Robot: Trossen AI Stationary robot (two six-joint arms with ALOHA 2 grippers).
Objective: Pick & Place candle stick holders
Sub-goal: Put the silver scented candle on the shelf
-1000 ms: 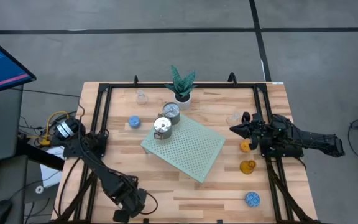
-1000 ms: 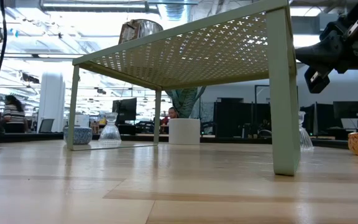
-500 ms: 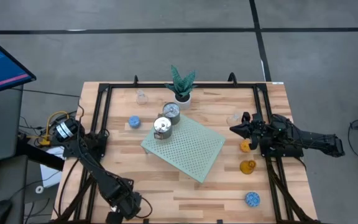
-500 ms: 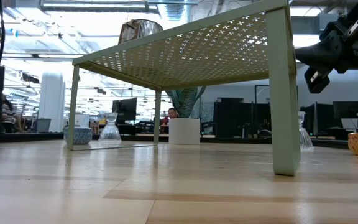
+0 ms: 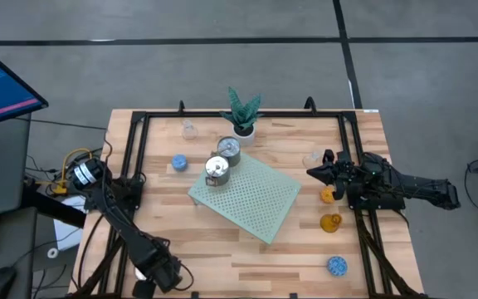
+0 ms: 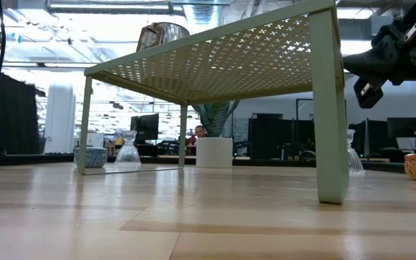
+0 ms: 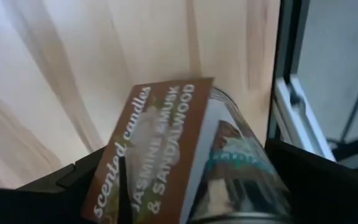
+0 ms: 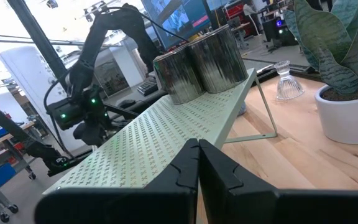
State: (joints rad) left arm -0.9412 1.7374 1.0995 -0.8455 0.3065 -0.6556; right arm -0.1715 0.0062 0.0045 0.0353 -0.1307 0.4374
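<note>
Left wrist view: left gripper (image 7: 188, 193) low over the wood near the table's front left corner, dark fingers (image 7: 319, 180) spread wide to either side of a shiny silver candle stick holder (image 7: 235, 168) bearing a brown label marked "scented candles"; cannot tell whether the pads touch it. High view: right gripper (image 5: 314, 173) hanging above the table's right side, jaws pressed together on nothing. Just beside it, a clear glass holder (image 5: 312, 158) and an orange holder (image 5: 329, 194); nearer the front edge, an amber glass holder (image 5: 332, 222), then a blue bumpy holder (image 5: 336, 265). At mid-table, a pale green perforated mat (image 5: 251, 198) raised on legs, with two silver holders (image 5: 217, 169) together on its back corner. Left of the mat, a second blue holder (image 5: 178, 163); behind that, another clear glass holder (image 5: 189, 129). By the back rail, a green-leaved plant (image 5: 243, 112) in a white pot.
</note>
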